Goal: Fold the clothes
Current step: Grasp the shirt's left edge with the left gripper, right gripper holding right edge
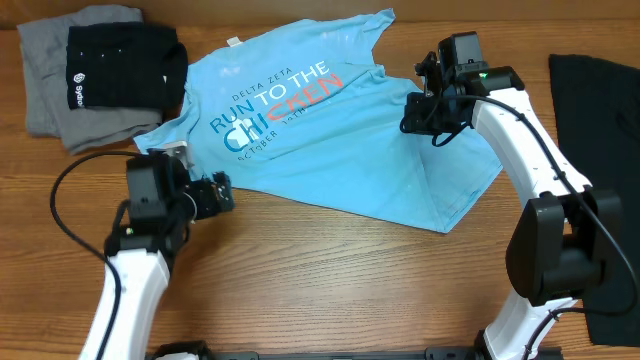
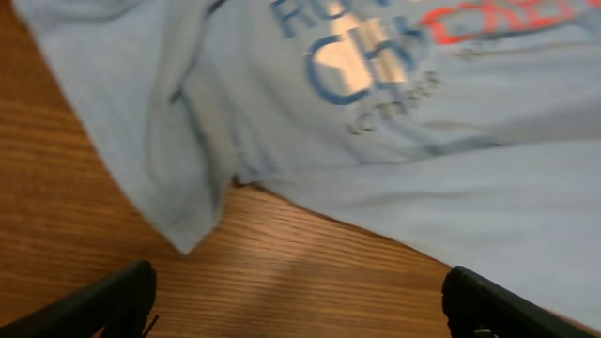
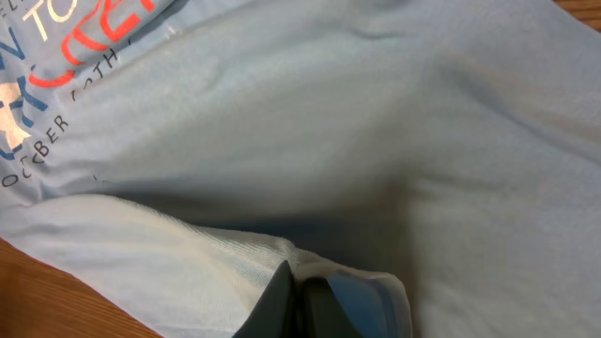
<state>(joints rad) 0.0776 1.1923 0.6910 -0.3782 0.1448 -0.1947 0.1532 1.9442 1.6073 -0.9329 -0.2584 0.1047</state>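
Observed on the wooden table (image 1: 330,290): the light blue T-shirt (image 1: 330,150) lies spread at the centre, printed side up, lettering running on a slant, cloth wrinkled and not flat throughout. At the far left corner a grey garment (image 1: 40,95) sits folded, with a black garment (image 1: 125,62) folded and resting on top of it, a small white mark showing on its near-left part. A second black garment (image 1: 595,90) lies along the right edge, partly out of view. The left gripper (image 1: 222,192) is over bare wood just beside the shirt's near-left sleeve; its fingers (image 2: 103,300) stand wide apart with nothing between them, clear of the cloth. The right gripper (image 1: 422,118) is raised above the shirt's right-hand part; its fingers (image 3: 282,300) are pressed together with a small fold of the blue cloth pinched at the tips, and the fabric rises in a ridge there. The shirt's remaining edges lie on the table
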